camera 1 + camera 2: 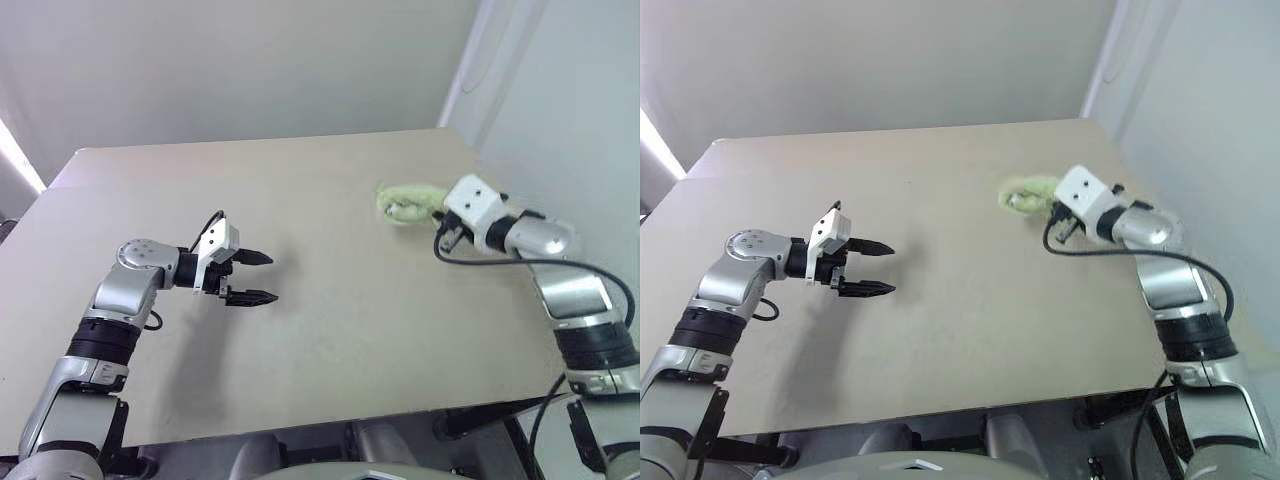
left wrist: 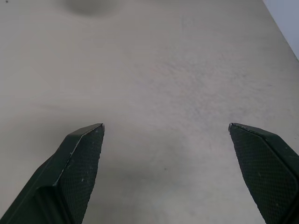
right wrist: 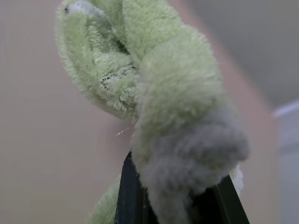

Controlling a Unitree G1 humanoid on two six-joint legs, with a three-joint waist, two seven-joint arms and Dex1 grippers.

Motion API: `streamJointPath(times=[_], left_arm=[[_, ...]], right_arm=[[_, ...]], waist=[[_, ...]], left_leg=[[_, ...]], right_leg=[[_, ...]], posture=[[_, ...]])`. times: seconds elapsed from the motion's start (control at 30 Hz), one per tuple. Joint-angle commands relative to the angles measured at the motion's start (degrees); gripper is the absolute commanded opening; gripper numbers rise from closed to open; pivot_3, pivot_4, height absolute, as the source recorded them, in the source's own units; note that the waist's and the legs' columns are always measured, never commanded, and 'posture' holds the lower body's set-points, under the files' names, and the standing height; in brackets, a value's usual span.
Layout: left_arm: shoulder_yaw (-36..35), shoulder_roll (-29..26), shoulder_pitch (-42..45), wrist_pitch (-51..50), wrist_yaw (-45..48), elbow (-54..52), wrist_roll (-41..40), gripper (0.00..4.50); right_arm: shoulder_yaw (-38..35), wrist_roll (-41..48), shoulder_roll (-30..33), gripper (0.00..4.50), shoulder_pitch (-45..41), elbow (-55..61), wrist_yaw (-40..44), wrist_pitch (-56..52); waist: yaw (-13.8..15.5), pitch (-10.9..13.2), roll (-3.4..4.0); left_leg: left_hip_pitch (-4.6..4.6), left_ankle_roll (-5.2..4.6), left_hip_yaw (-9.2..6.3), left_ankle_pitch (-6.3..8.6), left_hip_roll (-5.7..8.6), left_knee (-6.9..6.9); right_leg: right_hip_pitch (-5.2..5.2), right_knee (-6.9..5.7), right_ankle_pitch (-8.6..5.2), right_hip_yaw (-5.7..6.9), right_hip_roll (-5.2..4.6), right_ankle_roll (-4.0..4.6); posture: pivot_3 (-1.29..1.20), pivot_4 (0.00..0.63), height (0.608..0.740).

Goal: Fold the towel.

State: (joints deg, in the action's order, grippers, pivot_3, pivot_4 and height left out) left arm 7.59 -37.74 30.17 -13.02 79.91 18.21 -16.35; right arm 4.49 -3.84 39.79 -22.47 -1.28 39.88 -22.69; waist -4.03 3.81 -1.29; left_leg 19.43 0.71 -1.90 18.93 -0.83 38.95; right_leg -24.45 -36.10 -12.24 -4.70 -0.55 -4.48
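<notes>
The towel (image 1: 405,203) is a bunched wad of light lime-green terry cloth at the table's right side. My right gripper (image 1: 428,215) is shut on the towel, whose folds (image 3: 154,88) bulge up between the black fingers (image 3: 128,196) in the right wrist view. The wad hangs from the gripper just over the table; whether any of it touches the top I cannot tell. My left gripper (image 1: 262,277) stands open over the bare left-centre of the table, its two fingertips (image 2: 84,154) wide apart with nothing between them, far from the towel.
The beige table (image 1: 320,300) spreads from the near edge to a pale wall behind. Its right edge runs close beside my right arm, with a light wall panel just past it. A black cable (image 1: 500,262) loops under the right wrist.
</notes>
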Motion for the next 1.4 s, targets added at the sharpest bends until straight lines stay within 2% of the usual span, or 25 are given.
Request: streamJointPath(times=[0.03,0.13,0.23,0.37,0.6,0.77,0.9,1.0,1.13,1.23,1.33,1.4], left_arm=[[-0.9,-0.2,1.8,0.8,0.1,-0.1,0.0,4.50],[-0.9,-0.3,1.7,0.7,0.1,-0.6,-0.1,4.50],[-0.9,-0.4,1.3,0.9,0.0,-0.9,-0.1,4.50],[-0.9,-0.7,1.0,2.2,0.2,0.0,0.5,4.50],[-0.7,-0.1,1.6,4.8,0.4,3.3,1.5,4.50],[-0.6,0.9,2.2,5.4,0.9,5.0,1.4,4.50],[-0.7,1.1,2.3,6.1,1.2,5.7,1.9,4.50],[-1.0,0.8,2.2,6.2,1.5,5.9,1.9,4.50],[-1.1,0.6,2.4,6.7,1.6,6.8,2.0,4.50],[-1.0,0.7,2.2,7.0,1.4,6.9,2.2,4.50],[-0.7,0.9,1.7,7.3,1.1,6.5,2.5,4.50],[-0.5,0.9,1.3,7.3,0.9,5.9,2.6,4.50]], right_arm=[[1.4,-0.3,-2.1,0.03,3.1,2.2,-1.3,1.4],[2.6,-1.6,-3.0,0.03,5.4,1.4,-2.5,1.4],[4.9,-4.3,-0.5,0.03,8.2,-1.0,-1.8,4.3],[3.9,-4.0,3.7,0.03,10.6,-0.9,1.1,7.9],[0.4,-2.3,5.2,0.03,9.2,-0.3,0.6,12.5],[0.7,0.7,5.7,1.52,10.7,3.1,5.4,9.9],[1.0,1.0,5.5,3.01,11.4,5.2,6.6,9.0],[-1.6,6.2,5.0,4.04,11.5,8.6,9.0,4.4],[-9.0,18.1,5.1,4.04,9.3,13.8,11.9,-8.8],[-15.0,26.8,2.0,4.04,3.2,14.0,8.3,-21.0],[-16.5,29.2,-1.5,4.04,-1.5,11.4,3.0,-28.5],[-15.5,28.4,-3.9,4.04,-2.4,10.1,-0.3,-29.9]], waist=[[0.0,0.0,0.03],[0.0,0.0,0.04],[0.1,0.0,0.03],[0.6,0.0,0.04],[1.5,0.0,0.03],[1.5,0.0,0.03],[1.4,0.0,0.03],[1.4,0.0,0.04],[1.5,0.0,0.05],[1.3,0.0,0.04],[1.4,0.0,0.04],[1.5,0.0,0.04]], left_leg=[[-0.01,0.00,0.01,0.00,0.00,0.02],[-0.03,0.00,0.02,0.00,0.01,0.13],[-0.05,0.01,0.03,0.00,0.02,0.20],[-0.02,0.00,0.01,0.00,0.02,0.17],[-0.04,0.00,0.02,0.00,0.04,0.17],[-0.03,0.00,0.02,0.00,0.04,0.18],[-0.02,0.00,0.03,0.00,0.04,0.18],[-0.05,0.00,0.04,0.00,0.04,0.19],[-0.04,0.00,0.02,0.00,0.03,0.19],[-0.05,0.01,0.05,0.00,0.03,0.21],[-0.08,0.00,0.01,0.00,0.01,0.20],[-0.07,0.00,-0.05,0.00,-0.02,0.18]], right_leg=[[0.00,-0.02,0.00,-0.01,0.01,0.00],[0.01,-0.07,0.01,-0.04,0.00,-0.01],[0.05,-0.07,0.02,-0.04,-0.01,-0.02],[0.06,-0.02,0.00,-0.02,-0.02,-0.04],[0.07,-0.02,0.00,-0.02,-0.02,-0.05],[0.07,-0.03,0.00,-0.03,-0.01,-0.04],[0.07,-0.02,0.00,-0.03,-0.01,-0.04],[0.07,-0.05,0.01,-0.04,-0.01,-0.04],[0.07,-0.06,0.01,-0.03,0.00,-0.04],[0.08,-0.05,0.02,-0.05,-0.01,-0.04],[0.08,-0.09,0.04,-0.02,0.02,0.00],[0.08,-0.09,0.04,0.04,0.05,0.02]], posture=[[0.00,0.000,0.712],[0.00,0.000,0.712],[0.00,0.000,0.712],[0.00,0.000,0.712],[0.00,0.000,0.712],[0.00,0.000,0.712],[0.00,0.000,0.712],[0.00,0.000,0.712],[0.00,0.000,0.712],[0.00,0.000,0.712],[0.00,0.000,0.712],[0.00,0.000,0.712]])
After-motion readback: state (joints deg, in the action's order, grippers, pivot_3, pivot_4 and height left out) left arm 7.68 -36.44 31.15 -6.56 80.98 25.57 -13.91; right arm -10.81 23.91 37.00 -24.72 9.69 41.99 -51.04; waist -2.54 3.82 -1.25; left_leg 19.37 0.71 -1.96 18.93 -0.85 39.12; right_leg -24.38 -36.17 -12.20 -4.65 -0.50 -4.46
